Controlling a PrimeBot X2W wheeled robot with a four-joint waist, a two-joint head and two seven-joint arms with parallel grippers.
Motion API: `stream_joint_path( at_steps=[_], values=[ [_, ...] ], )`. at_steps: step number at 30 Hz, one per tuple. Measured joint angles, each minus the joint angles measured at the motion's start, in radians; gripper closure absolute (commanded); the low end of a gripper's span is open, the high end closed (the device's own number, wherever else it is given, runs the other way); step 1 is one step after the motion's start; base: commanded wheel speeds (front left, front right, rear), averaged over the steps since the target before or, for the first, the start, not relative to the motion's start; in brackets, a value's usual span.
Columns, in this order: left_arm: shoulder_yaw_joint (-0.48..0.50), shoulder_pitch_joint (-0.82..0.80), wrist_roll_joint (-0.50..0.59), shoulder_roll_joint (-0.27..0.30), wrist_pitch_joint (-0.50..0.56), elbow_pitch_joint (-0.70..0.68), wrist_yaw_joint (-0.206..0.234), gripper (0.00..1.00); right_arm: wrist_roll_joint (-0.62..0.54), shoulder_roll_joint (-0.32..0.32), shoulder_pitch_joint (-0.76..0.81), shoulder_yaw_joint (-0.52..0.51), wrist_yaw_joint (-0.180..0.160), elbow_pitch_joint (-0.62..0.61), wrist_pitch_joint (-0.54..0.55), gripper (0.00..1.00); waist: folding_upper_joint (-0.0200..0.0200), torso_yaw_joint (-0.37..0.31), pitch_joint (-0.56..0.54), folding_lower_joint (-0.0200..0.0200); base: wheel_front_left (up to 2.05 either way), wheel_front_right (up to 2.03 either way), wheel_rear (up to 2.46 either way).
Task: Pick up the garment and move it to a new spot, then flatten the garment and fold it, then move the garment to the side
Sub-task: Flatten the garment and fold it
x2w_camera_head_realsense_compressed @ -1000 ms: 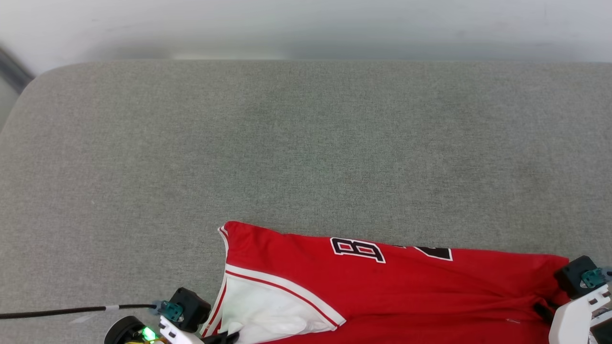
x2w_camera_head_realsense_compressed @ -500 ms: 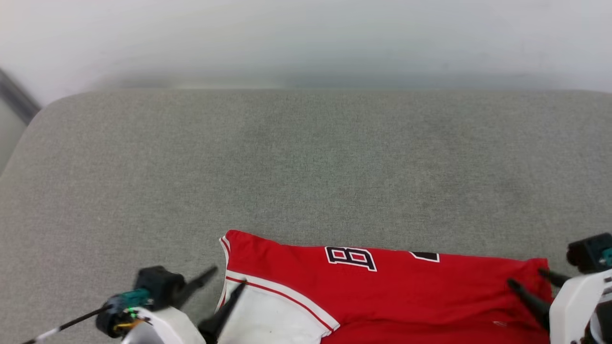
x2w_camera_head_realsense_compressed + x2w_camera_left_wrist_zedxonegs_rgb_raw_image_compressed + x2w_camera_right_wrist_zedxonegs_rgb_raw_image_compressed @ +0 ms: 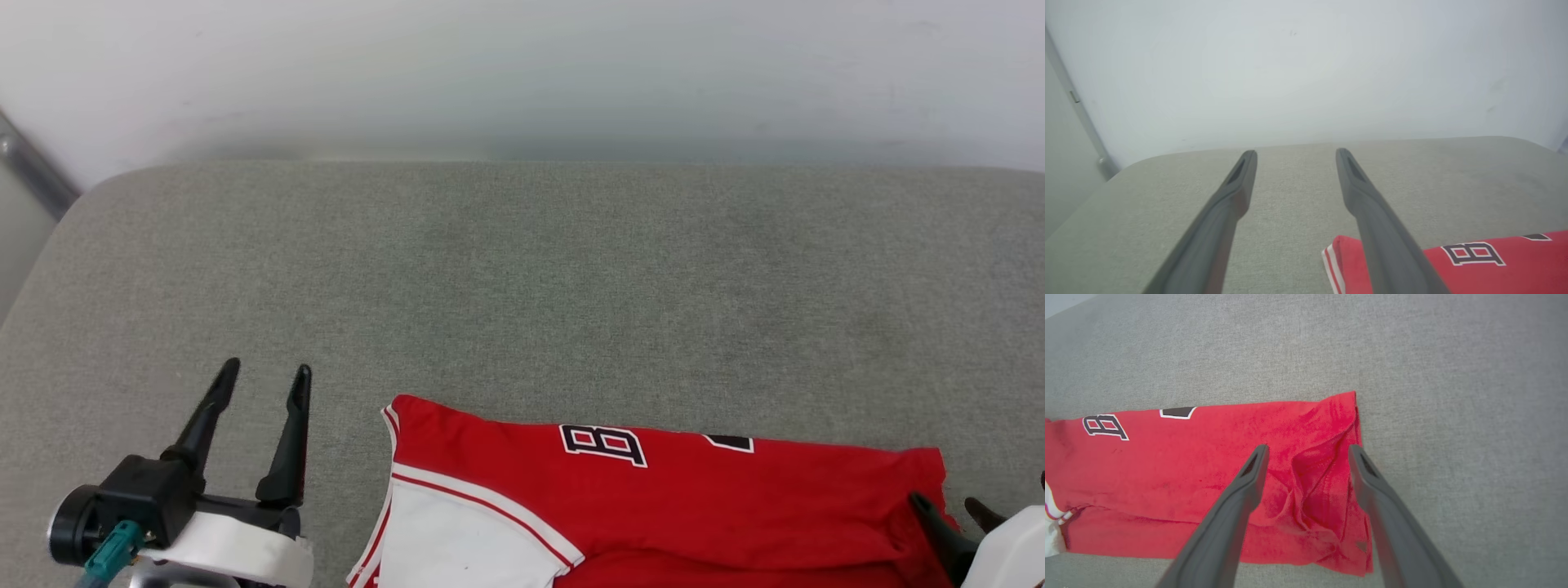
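Observation:
The garment (image 3: 653,506), a red jersey with a white panel and black white-edged lettering, lies folded along the near edge of the grey padded surface (image 3: 522,286). My left gripper (image 3: 265,376) stands open to the left of it, touching nothing. In the left wrist view the open left gripper (image 3: 1295,154) points toward the wall, with the garment (image 3: 1474,265) at lower right. My right gripper (image 3: 947,505) is open at the garment's right end. In the right wrist view the open right gripper (image 3: 1308,449) hovers above the garment's (image 3: 1188,465) wrinkled right end, holding nothing.
A pale wall (image 3: 522,73) rises behind the padded surface. A grey metal rail (image 3: 33,171) runs along the wall at far left. The surface's rounded left corner (image 3: 90,196) lies near that rail.
Both grippers opened and let go of the garment, which now lies flat. The left gripper drew away to the left, and the right one lifted off the right end. The head view shifted.

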Motion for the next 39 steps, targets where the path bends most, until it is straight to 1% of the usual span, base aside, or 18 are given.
stream_joint_path(
  at_steps=[3, 5, 8, 11, 15, 20, 26, 27, 28, 33, 39],
  values=[
    [0.076, 0.042, 0.145, -0.046, 0.000, -0.045, -0.008, 0.00, -0.022, 0.051, 0.006, -0.041, 0.000, 0.015, 0.008, 0.00, 0.0000, 0.005, 0.016, 0.0001, 0.00, 0.00, 0.00],
    [0.118, 0.064, 0.213, -0.082, 0.000, -0.068, -0.027, 0.00, -0.040, 0.068, 0.002, -0.067, 0.000, 0.031, 0.007, 0.00, 0.0000, 0.008, 0.031, 0.0000, 0.00, 0.00, 0.00],
    [0.164, 0.094, 0.281, -0.128, 0.000, -0.078, -0.067, 0.00, -0.069, 0.082, -0.010, -0.091, 0.000, 0.071, -0.002, 0.00, 0.0000, 0.013, 0.045, 0.0001, 0.00, 0.00, 0.00],
    [0.197, 0.124, 0.313, -0.172, 0.000, -0.074, -0.110, 0.00, -0.083, 0.089, -0.009, -0.100, 0.000, 0.108, -0.005, 0.00, 0.0000, 0.020, 0.050, 0.0000, 0.00, 0.00, 0.00],
    [0.233, 0.115, 0.343, -0.228, 0.000, -0.067, -0.166, 0.00, -0.100, 0.091, -0.016, -0.096, 0.000, 0.157, -0.021, 0.00, 0.0000, 0.032, 0.073, 0.0001, 0.00, 0.00, 0.00],
    [0.262, 0.114, 0.381, -0.277, 0.000, -0.050, -0.232, 0.00, -0.108, 0.091, -0.035, -0.099, 0.000, 0.208, -0.047, 0.00, 0.0000, 0.042, 0.083, 0.0001, 0.00, 0.00, 0.00],
    [0.293, 0.105, 0.414, -0.320, 0.000, -0.044, -0.276, 0.00, -0.100, 0.093, -0.052, -0.081, 0.000, 0.254, -0.062, 0.00, 0.0000, 0.047, 0.095, -0.0001, 0.00, 0.00, 0.00],
    [0.305, 0.100, 0.426, -0.337, 0.000, -0.037, -0.292, 0.00, -0.081, 0.088, -0.056, -0.062, -0.003, 0.269, -0.068, 0.75, 0.0000, 0.048, 0.100, -0.0002, 0.00, 0.00, 0.00],
    [0.307, 0.099, 0.430, -0.341, 0.000, -0.034, -0.296, 0.00, -0.079, 0.085, -0.057, -0.054, -0.004, 0.272, -0.072, 1.00, 0.0000, 0.048, 0.101, -0.0002, 0.00, 0.00, 0.00],
    [0.312, 0.098, 0.446, -0.346, 0.000, -0.017, -0.314, 0.00, -0.071, 0.087, -0.069, -0.020, -0.002, 0.291, -0.103, 1.00, 0.0000, 0.042, 0.100, -0.0002, 0.00, 0.00, 0.00],
    [0.325, 0.100, 0.451, -0.356, 0.000, -0.006, -0.323, 0.00, -0.074, 0.072, -0.072, -0.027, 0.001, 0.299, -0.135, 1.00, 0.0000, 0.030, 0.080, -0.0001, 0.00, 0.00, 0.00]
  ],
)
